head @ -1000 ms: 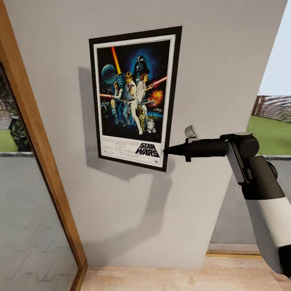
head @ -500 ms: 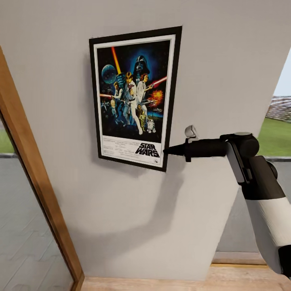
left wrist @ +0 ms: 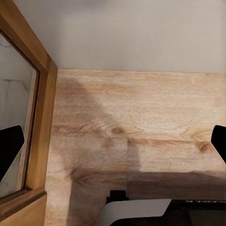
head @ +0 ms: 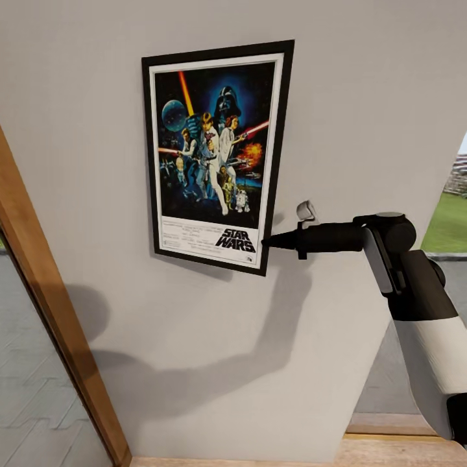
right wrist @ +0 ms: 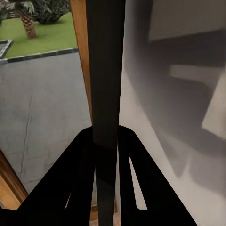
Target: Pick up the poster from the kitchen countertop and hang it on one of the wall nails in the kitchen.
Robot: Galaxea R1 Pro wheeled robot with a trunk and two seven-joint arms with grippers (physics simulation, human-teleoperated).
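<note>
The poster (head: 211,152), black-framed with a white border and the STAR WARS title, hangs upright just in front of the light grey wall (head: 370,117). My right gripper (head: 267,242) is shut on the lower right edge of its frame, with the arm reaching in from the right. In the right wrist view the poster (right wrist: 104,70) runs edge-on as a dark strip between the two fingers of the right gripper (right wrist: 106,134). My left gripper (left wrist: 113,141) is open and hangs low over the wooden floor (left wrist: 141,117). The wall nails and the kitchen countertop are out of view.
A wooden door frame (head: 45,311) with glass slants along the left of the wall, grey paving behind it. At the right the wall ends at an opening onto grass (head: 447,224). My own shadow falls on the wall below the poster.
The camera has moved nearer and turned: the wall now takes up more of the picture, and the door frame and right opening have slid outward. Poster and right gripper keep their hold.
</note>
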